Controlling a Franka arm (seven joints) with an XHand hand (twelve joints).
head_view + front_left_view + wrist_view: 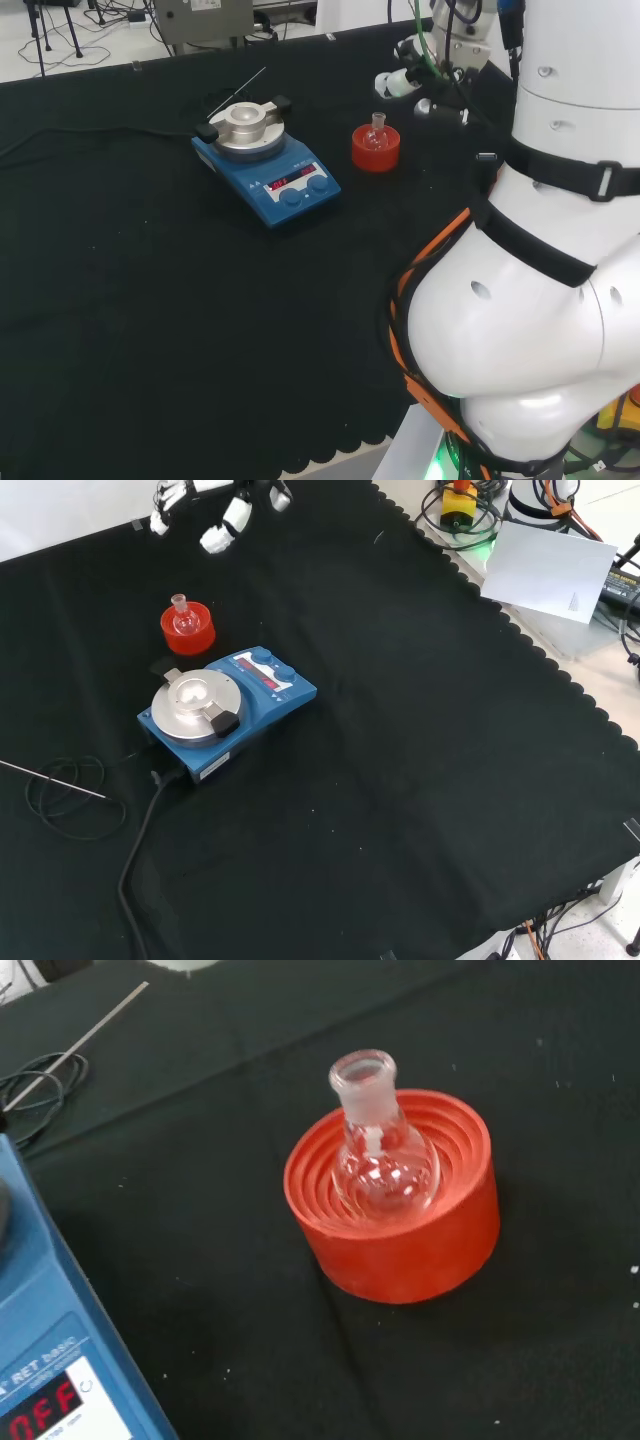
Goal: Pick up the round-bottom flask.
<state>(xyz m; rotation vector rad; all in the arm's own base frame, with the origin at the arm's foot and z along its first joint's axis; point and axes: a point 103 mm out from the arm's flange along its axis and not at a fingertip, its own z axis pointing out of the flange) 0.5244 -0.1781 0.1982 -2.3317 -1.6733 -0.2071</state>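
The counter [420,780] carries a blue hotplate stirrer [228,713] near the middle of its cloth; just beyond it in the front view, toward the far edge, the red ribbed stand [187,628] cradles the round-bottom flask [382,1155], upright and untouched; the hand [222,520] hovers apart near that edge, fingers relaxed, holding nothing; approach and grasp all remain.

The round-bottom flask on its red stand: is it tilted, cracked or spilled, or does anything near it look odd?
Nothing stands out. The round-bottom flask sits in the red ribbed stand, neck up, with no crack or spill visible. The hand is apart from it.
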